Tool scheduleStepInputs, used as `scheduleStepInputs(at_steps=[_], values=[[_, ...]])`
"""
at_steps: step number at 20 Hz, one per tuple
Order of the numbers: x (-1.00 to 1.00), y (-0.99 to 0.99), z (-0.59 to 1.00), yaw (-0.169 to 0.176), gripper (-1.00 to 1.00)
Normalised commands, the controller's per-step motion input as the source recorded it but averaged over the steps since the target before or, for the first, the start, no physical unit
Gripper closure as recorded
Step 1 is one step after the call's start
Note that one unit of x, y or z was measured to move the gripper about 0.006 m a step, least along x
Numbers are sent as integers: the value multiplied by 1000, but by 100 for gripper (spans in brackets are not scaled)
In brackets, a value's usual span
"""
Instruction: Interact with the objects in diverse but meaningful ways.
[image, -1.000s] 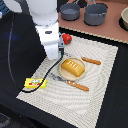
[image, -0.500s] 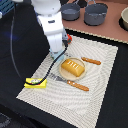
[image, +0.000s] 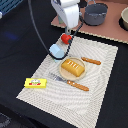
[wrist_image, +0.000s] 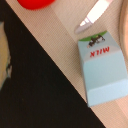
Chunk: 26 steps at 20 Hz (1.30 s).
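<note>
Arm moving high over the mat's far corner; milk carton (image: 57, 49) and red fruit (image: 65, 38) just below it.

Exterior view: the pale carton stands upright at the edge of the woven placemat (image: 100, 75), red fruit just beside it, both under the white arm. The bread loaf (image: 73, 67) sits on a plate mid-mat, well apart; the yellow packet (image: 35, 83) lies at the mat's near corner on the exterior view's left. The jaws are hidden behind the wrist housing, so I cannot tell their spread.

Wrist view: carton (wrist_image: 104, 70) at the right of the frame, "MILK" print visible, fruit (wrist_image: 34, 3) at the border, fork tip (wrist_image: 95, 15) near. One jaw visible at the left edge. Judgement: carton looks light, stiff, smooth-faced; best pinched across its two long flat sides, since the gabled end may slip. The fruit would likely roll.
</note>
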Motion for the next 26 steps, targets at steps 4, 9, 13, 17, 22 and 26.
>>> scheduleStepInputs(at_steps=[4,9,13,17,22,26], values=[[133,-64,-34,-173,-100],[-25,7,-153,-324,-100],[-47,374,-27,-141,-100],[45,466,0,-74,-100],[229,266,-56,-76,-100],[196,33,-152,-111,-100]])
